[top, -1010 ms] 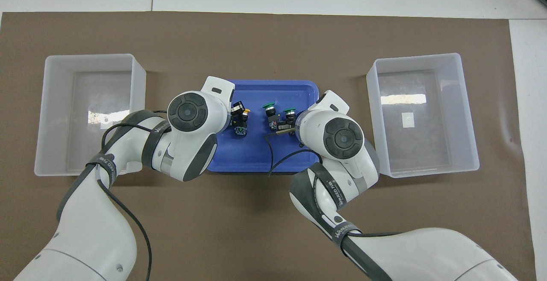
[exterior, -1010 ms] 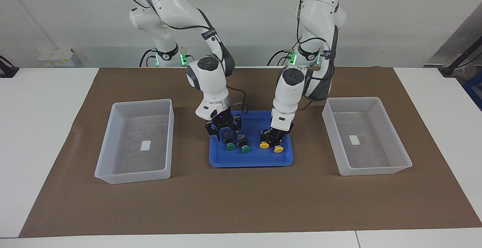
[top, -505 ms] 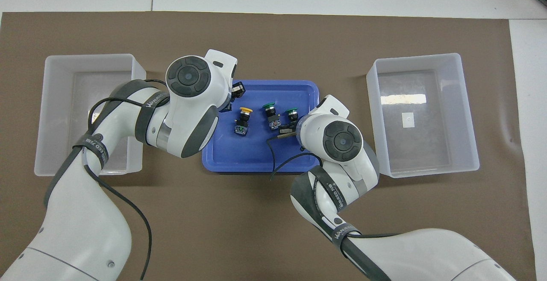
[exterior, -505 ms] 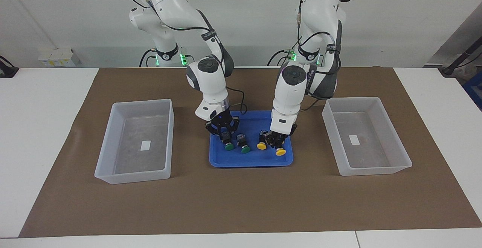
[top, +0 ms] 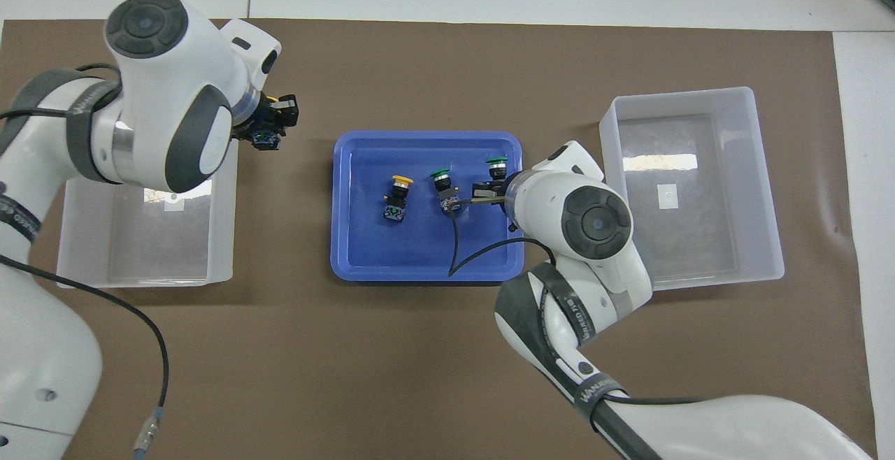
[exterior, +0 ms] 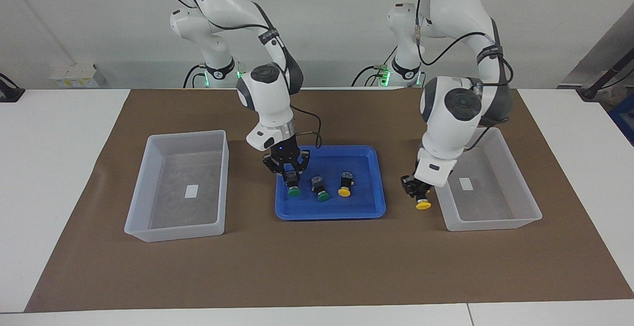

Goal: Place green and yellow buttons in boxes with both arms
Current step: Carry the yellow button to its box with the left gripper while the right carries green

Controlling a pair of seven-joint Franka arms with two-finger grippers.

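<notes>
Since the earlier frame the left arm (exterior: 460,108) has swung away from the blue tray (exterior: 327,213) toward its own end of the table, taking one yellow button with it, while the right gripper (exterior: 291,173) has closed on a green one. The white table (exterior: 59,167) carries a brown mat (exterior: 317,266) that spans most of its width, and everything else sits on that mat. The right arm (exterior: 267,93) leans down over the tray's end nearest its own side. The two translucent boxes lie well apart, the box at the right arm's end (exterior: 173,228) and the box at the left arm's end (exterior: 495,223), each with a small white label on its floor. The tray lies between them at the middle of the mat. The left gripper (exterior: 415,187) is up in the air over the bare mat between the tray and its box, just beside that box's wall, fingers clamped on the black body of the carried yellow button (exterior: 422,204), whose cap points down and away from the robots. The right gripper pinches the gripped green button (exterior: 293,191) over the tray (whether this one has cleared the tray floor cannot be told). Two buttons lie free in the tray, side by side and apart: the loose green button (exterior: 321,190) next to the gripped one, and the loose yellow button (exterior: 345,185) on the side toward the left arm's end.
</notes>
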